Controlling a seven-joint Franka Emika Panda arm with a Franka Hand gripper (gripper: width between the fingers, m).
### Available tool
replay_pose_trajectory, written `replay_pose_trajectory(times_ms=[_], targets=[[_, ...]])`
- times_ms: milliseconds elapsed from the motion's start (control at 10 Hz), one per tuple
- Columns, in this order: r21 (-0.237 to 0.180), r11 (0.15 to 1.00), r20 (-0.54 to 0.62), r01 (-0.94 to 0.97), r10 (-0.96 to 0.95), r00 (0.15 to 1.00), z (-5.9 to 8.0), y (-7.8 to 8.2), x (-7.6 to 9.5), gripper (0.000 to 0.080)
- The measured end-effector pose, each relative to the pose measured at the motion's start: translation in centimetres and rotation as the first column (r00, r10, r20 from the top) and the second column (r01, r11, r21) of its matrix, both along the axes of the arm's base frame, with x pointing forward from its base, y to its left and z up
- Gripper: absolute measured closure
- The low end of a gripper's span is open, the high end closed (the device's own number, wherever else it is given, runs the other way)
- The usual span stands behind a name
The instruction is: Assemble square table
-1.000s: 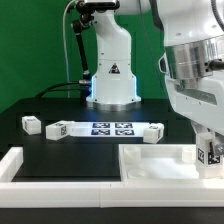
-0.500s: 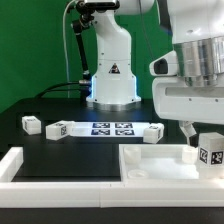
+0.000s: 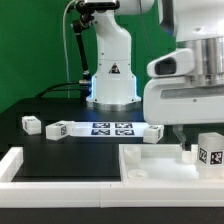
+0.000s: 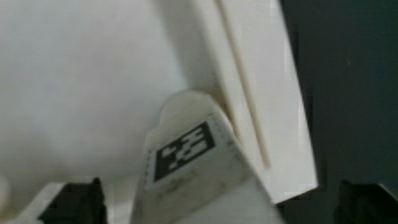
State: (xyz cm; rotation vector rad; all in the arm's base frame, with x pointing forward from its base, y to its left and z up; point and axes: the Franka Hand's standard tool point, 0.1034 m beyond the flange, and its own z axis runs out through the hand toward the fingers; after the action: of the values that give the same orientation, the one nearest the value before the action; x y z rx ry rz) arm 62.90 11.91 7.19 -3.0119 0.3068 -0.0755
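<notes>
The white square panel point(image 3: 160, 166) with its raised rim lies at the front right. A short white leg point(image 3: 210, 150) with a tag stands at the panel's right corner. My gripper point(image 3: 191, 150) hangs right over it, low over the panel, with its jaws apart. In the wrist view the tagged leg point(image 4: 189, 148) lies against the panel's rim point(image 4: 249, 90), and my gripper point(image 4: 222, 205) has dark fingertips point(image 4: 80, 203) set wide on either side, holding nothing. Three more legs lie on the black table: two at the left point(image 3: 30, 124) point(image 3: 57, 129) and one point(image 3: 150, 133) nearer the middle.
The marker board point(image 3: 110, 128) lies flat between the loose legs. Long white border bars point(image 3: 40, 180) frame the front and left of the table. The robot's base point(image 3: 112, 80) stands at the back centre.
My gripper has opened its jaws, and the tagged leg stays standing at the panel's right corner.
</notes>
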Motion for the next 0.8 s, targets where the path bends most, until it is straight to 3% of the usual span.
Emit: replay_pose_trajectory(times_ms=[100, 400, 500, 600, 700, 800], targets=[[-0.022, 0.989, 0.016, -0.144, 0.145, 0.989, 0.20, 0.12, 0.06, 0.0150], [-0.022, 0.988, 0.016, -0.152, 0.152, 0.988, 0.11, 0.08, 0.04, 0.0150], [-0.022, 0.988, 0.015, -0.151, 0.151, 0.988, 0.08, 0.06, 0.03, 0.0254], [-0.017, 0.996, 0.009, -0.088, 0.088, 0.996, 0.05, 0.08, 0.01, 0.0254], [-0.013, 0.999, 0.004, -0.032, 0.032, 0.999, 0.02, 0.08, 0.00, 0.0443], [-0.011, 0.999, -0.004, 0.036, -0.036, 0.999, -0.07, -0.15, -0.03, 0.0443]])
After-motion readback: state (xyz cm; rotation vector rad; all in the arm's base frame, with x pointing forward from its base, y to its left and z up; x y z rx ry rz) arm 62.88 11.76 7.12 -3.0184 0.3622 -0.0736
